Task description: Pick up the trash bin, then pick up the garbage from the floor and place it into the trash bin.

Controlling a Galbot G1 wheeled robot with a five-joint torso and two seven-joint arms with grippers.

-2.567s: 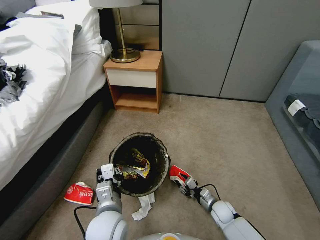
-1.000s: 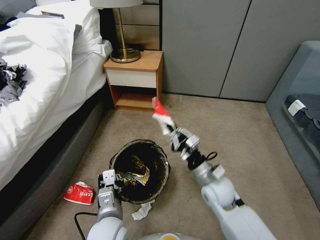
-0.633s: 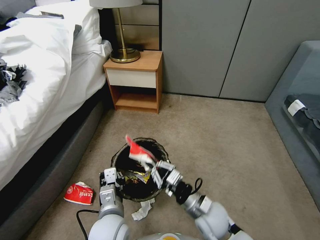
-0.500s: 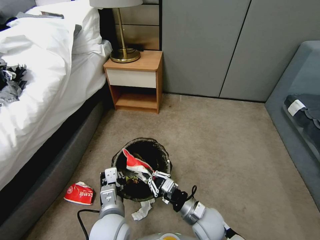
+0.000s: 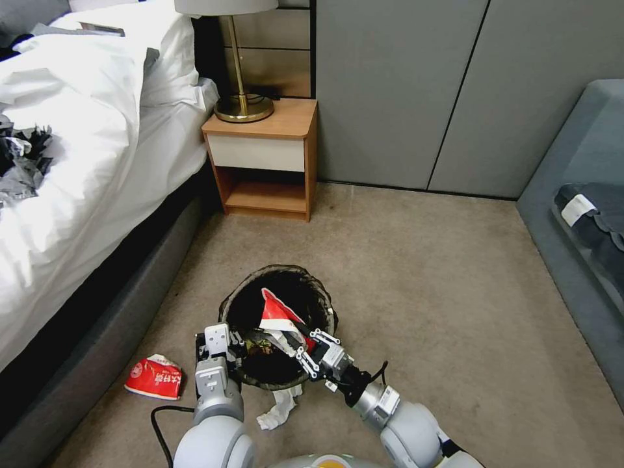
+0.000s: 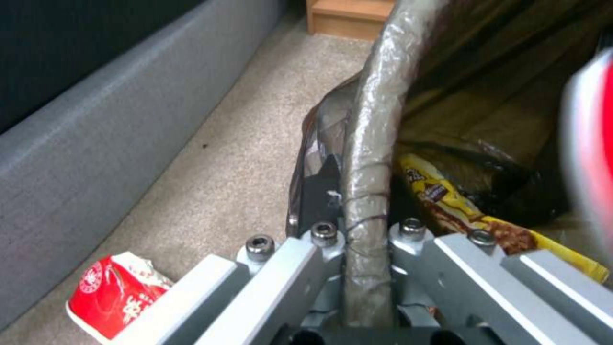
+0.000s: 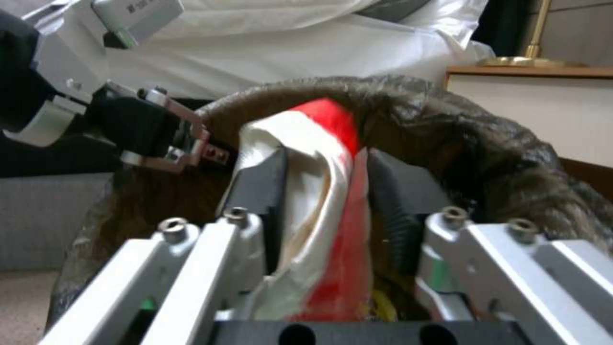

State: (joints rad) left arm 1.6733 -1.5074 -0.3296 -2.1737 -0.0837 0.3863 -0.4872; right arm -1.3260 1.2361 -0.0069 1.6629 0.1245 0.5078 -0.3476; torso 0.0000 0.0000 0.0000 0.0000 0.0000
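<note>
The trash bin [image 5: 323, 301] stands on the carpet just ahead of me, a round bucket with a dark liner and a yellow snack wrapper [image 6: 459, 215] inside. My left gripper [image 5: 224, 339] is shut on its near-left rim [image 6: 370, 143], one finger on each side of the wall. My right gripper [image 5: 299, 344] is opening around a red-and-white wrapper [image 5: 274, 313], upright over the bin's mouth; the wrapper is still between the pads. More garbage lies on the floor: another red wrapper [image 5: 154, 377] to the bin's left and a white tissue [image 5: 279, 404] at its near side.
The bed [image 5: 91, 162] and its grey base [image 5: 97, 351] run along the left. A wooden nightstand [image 5: 266, 156] with a brass lamp [image 5: 242, 104] stands ahead, and a grey sofa [image 5: 578, 195] on the right. Open carpet [image 5: 442, 292] lies right of the bin.
My right gripper lifted the red-and-white wrapper from the floor right of the bin, swung it high, then brought it down over the bin's mouth. The left gripper stayed on the rim.
</note>
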